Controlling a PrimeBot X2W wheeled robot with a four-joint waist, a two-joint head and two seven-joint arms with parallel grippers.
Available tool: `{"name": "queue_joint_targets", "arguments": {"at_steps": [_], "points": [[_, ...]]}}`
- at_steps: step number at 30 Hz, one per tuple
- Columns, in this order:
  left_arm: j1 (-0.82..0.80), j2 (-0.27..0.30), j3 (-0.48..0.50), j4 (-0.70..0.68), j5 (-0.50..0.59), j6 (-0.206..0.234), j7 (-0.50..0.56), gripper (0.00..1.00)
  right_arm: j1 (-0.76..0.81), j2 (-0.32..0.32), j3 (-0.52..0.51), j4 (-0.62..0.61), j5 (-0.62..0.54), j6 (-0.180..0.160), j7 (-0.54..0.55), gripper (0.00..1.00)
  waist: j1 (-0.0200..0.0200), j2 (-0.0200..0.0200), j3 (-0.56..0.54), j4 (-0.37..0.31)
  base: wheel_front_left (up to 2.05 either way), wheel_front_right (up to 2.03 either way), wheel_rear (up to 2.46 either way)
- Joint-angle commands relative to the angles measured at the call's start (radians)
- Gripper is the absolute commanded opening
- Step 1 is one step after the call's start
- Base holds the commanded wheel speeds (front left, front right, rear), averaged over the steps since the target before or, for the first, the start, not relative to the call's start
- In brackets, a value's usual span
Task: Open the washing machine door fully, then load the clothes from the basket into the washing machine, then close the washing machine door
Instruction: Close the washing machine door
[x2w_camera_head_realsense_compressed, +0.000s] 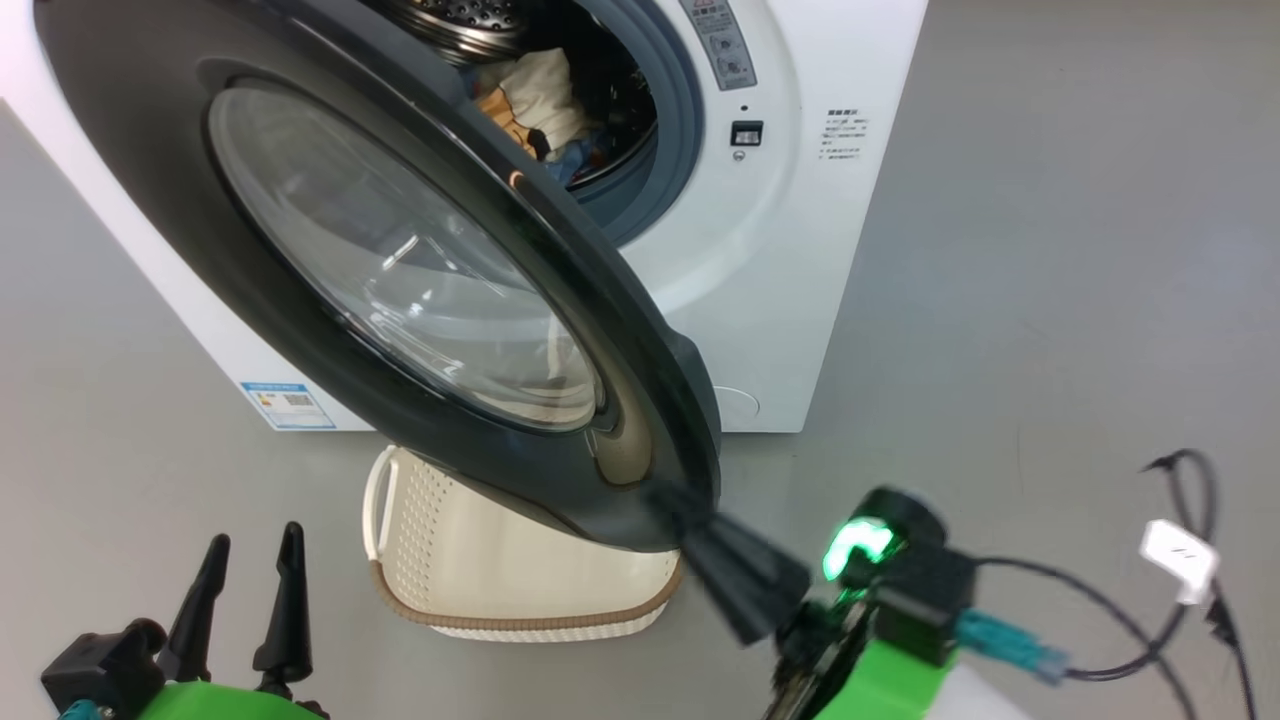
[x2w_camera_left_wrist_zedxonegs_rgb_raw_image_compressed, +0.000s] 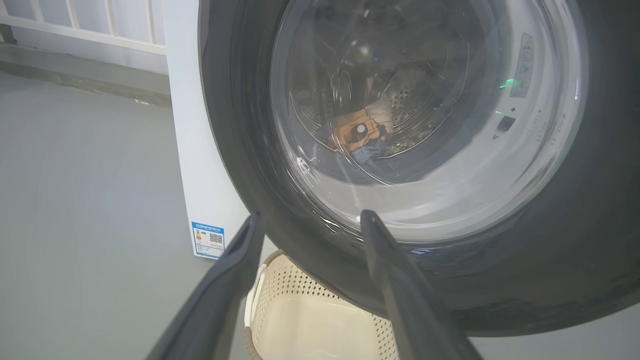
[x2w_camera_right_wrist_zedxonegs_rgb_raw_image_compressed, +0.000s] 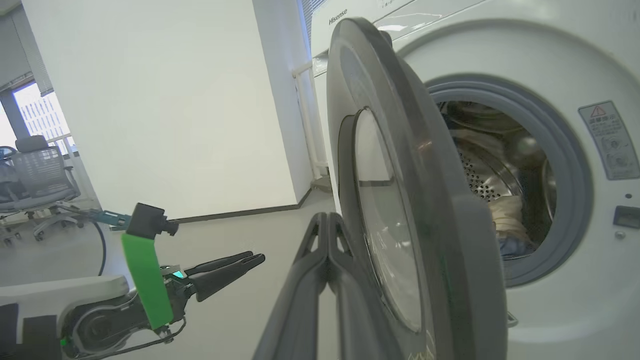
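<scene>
Looks like the door-close step. The washing machine door (x2w_camera_head_realsense_compressed: 330, 270) hangs about half swung, hinged on the robot's left with its free edge toward the right arm, so the mouth of the washing machine (x2w_camera_head_realsense_compressed: 800, 250) is exposed behind it. The clothes (x2w_camera_head_realsense_compressed: 535, 95) are inside the drum (x2w_camera_head_realsense_compressed: 450, 20), cream and orange-tan pieces on top and something blue beneath. They also show through the glass in the left wrist view. The basket (x2w_camera_head_realsense_compressed: 520, 590) sits on the floor just in front of the machine, partly under the door's lower rim. The part of its inside seen from the left wrist is bare, so loading looks done. On the right gripper (x2w_camera_head_realsense_compressed: 680, 515), the 2 fingers are pressed flat together with nothing between them, the tip at the door's lower free edge on the glossy outer side. That reads as deliberate: closed fingers make 1 stiff prod, and the free edge is farthest from the hinge, so least push for most swing. Contact is likely, but that spot is blurred, so I can't confirm it. The left gripper (x2w_camera_head_realsense_compressed: 255, 535) is spread wide and empty, low on the robot's left, apart from the door. It's probably parked there to keep out of the way. Risks: the tip could skate off the curved glossy rim, and the latch will likely need a firm last shove. The blue piece also lies close to the gasket (x2w_camera_head_realsense_compressed: 690, 130), and I can't tell whether it overhangs.
</scene>
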Motion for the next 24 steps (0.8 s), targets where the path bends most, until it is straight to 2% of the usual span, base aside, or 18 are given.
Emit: {"name": "queue_joint_targets", "arguments": {"at_steps": [1,10,24], "points": [[-0.004,0.014,0.032,-0.026,0.012,-0.002,-0.006,1.0,-0.01,0.008,0.029,-0.011,0.021,0.002,-0.005,0.0,0.0,0.0,0.0,0.002,0.0,0.0,0.0],[-0.003,0.01,0.025,-0.021,0.008,-0.002,-0.006,1.0,-0.003,0.003,0.093,0.148,0.074,0.002,-0.005,0.0,0.0,0.0,0.003,0.016,0.0,0.0,0.0],[-0.01,0.01,0.018,-0.022,0.005,-0.002,-0.006,1.0,-0.037,0.019,-0.013,0.245,0.079,0.002,-0.005,0.0,0.0,0.0,0.012,0.027,0.0,0.0,0.0]]}}
